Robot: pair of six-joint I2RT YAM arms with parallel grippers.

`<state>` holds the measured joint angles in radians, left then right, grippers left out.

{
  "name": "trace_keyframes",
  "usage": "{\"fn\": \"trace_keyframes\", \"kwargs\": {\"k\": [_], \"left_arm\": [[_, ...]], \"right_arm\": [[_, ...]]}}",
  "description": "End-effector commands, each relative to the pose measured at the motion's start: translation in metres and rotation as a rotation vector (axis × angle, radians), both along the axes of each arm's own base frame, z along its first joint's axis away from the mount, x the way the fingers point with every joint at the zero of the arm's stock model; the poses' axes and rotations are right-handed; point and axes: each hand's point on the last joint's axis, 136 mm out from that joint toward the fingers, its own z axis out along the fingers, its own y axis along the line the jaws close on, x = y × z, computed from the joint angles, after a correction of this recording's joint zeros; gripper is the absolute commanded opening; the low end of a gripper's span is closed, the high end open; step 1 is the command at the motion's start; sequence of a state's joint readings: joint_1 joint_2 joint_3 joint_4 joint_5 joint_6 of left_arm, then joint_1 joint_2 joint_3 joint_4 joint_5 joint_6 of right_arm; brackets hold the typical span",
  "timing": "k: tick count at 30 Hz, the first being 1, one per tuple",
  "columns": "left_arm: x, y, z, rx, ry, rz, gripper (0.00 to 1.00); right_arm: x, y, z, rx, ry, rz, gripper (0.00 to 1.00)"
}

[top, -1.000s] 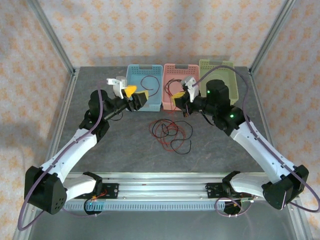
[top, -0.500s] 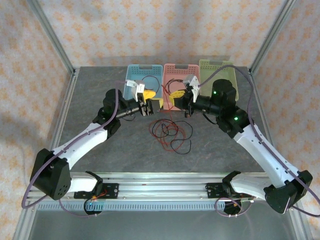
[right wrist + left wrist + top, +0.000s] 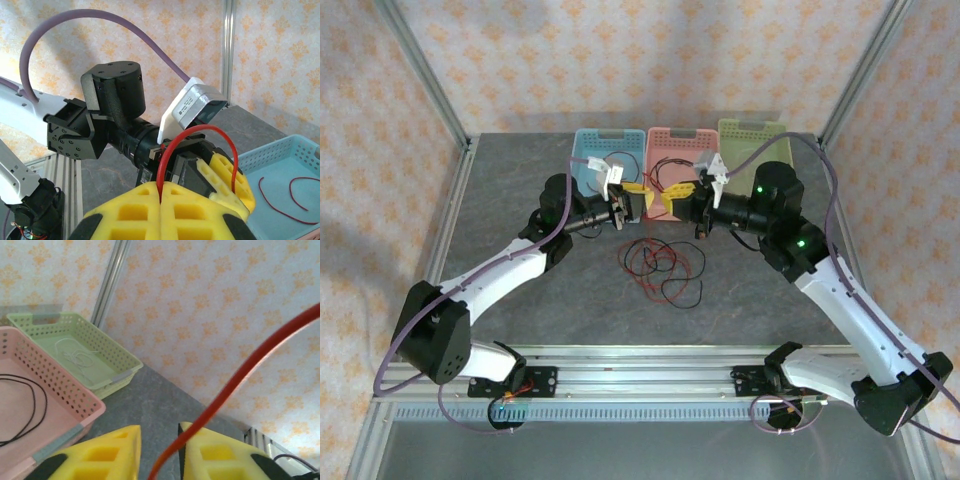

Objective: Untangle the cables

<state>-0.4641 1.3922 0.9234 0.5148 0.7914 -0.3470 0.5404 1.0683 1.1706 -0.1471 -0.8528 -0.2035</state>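
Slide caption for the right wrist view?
Right hand clamps a red cable arcing over to the left hand.

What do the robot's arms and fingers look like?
The left arm and right arm have white links, black joints and a purple cable each. The fingers are yellow blocks with square recesses. Green lights glow on the right arm.

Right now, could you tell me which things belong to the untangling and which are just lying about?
Job: red cable in right gripper, left gripper, tangled cables on table.
Lying about: blue basket, pink basket, green basket, purple arm cable.
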Motion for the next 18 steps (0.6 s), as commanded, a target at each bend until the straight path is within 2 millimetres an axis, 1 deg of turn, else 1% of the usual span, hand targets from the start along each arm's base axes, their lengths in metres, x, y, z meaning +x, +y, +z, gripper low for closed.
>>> {"fn": "trace_keyframes", "kwargs": {"k": [1,7,12,13,14,15,16,17,18], "left_arm": [[-0.005,-0.002,0.025,-0.038,-0.077,-0.028,0.14],[-0.004,0.000,0.024,-0.038,-0.071,-0.014,0.01],[-0.002,0.004,0.025,-0.040,-0.061,0.021,0.00],[0.002,0.008,0.024,-0.037,-0.053,0.050,0.00],[0.007,0.012,0.022,-0.030,-0.041,0.089,0.00],[0.012,0.017,0.020,-0.024,-0.027,0.123,0.00],[0.019,0.024,0.017,-0.017,-0.008,0.169,0.00],[0.028,0.033,0.013,-0.007,0.017,0.222,0.00],[0.035,0.041,0.009,0.006,0.042,0.265,0.00]], "right_arm": [[-0.002,-0.005,0.003,-0.001,-0.020,-0.024,0.00],[0.008,-0.013,-0.006,-0.032,-0.013,-0.103,0.00],[0.018,-0.018,-0.015,-0.055,0.015,-0.167,0.00],[0.020,-0.019,-0.017,-0.059,0.022,-0.179,0.04],[0.023,-0.021,-0.018,-0.058,0.026,-0.199,0.14],[0.024,-0.023,-0.018,-0.055,0.025,-0.215,0.20],[0.026,-0.025,-0.018,-0.051,0.024,-0.230,0.28],[0.027,-0.027,-0.017,-0.046,0.020,-0.250,0.45],[0.030,-0.030,-0.016,-0.040,0.016,-0.275,0.49]]}}
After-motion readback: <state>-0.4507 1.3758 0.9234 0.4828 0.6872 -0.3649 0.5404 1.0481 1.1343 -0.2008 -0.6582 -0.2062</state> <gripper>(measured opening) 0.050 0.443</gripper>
